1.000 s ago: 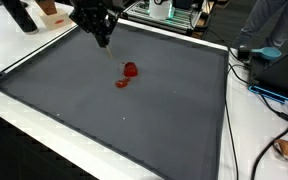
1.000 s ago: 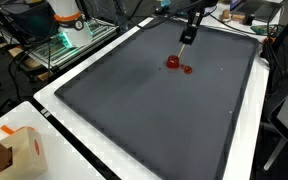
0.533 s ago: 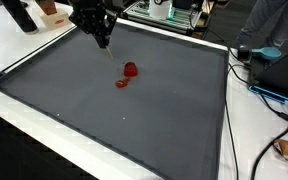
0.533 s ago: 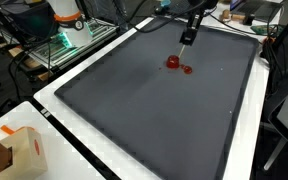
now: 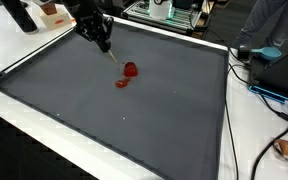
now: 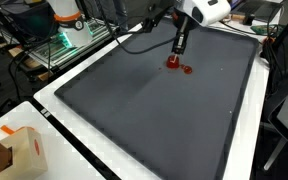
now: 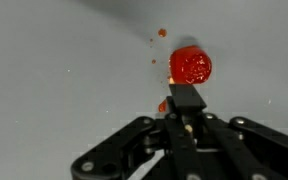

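A small red rounded object (image 5: 131, 69) (image 6: 172, 62) (image 7: 191, 65) sits on the dark grey mat (image 5: 134, 120) (image 6: 144, 110). A flat red piece (image 5: 122, 83) (image 6: 187, 69) lies just beside it. In the wrist view that piece (image 7: 163, 105) peeks out from behind the fingers. My gripper (image 5: 111, 50) (image 6: 177, 53) (image 7: 185, 98) hangs tilted just above the mat, a short way from the red object, fingers pressed together. A thin stick shows between them.
The mat lies on a white table (image 5: 44, 45). A cardboard box (image 6: 14, 150) stands at one corner. Cables and a blue item (image 5: 269, 52) lie along one side. Equipment racks (image 6: 69, 35) stand beyond the mat.
The arm has swung and tilted, bringing the fingertips closer to the red object. The red pieces have not moved.
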Motion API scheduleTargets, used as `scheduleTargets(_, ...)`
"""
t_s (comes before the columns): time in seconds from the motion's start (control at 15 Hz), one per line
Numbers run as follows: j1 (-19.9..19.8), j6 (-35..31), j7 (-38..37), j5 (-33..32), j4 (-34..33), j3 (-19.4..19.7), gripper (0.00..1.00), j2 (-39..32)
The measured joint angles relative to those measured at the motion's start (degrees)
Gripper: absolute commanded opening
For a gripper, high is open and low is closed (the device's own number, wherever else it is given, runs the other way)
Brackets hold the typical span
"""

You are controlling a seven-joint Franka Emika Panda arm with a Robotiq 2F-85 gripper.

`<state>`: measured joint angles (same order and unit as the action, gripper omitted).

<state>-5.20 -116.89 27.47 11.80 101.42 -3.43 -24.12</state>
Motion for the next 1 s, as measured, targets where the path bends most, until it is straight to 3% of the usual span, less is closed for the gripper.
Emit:
scheduleTargets(0.6, -4.5, -4.3, 14.7, 13.5, 8.7, -1.0, 0.03, 2.3)
scheduleTargets(1.0, -5.4, -4.3, 19.6, 17.9, 11.0, -1.0, 0.03, 2.3)
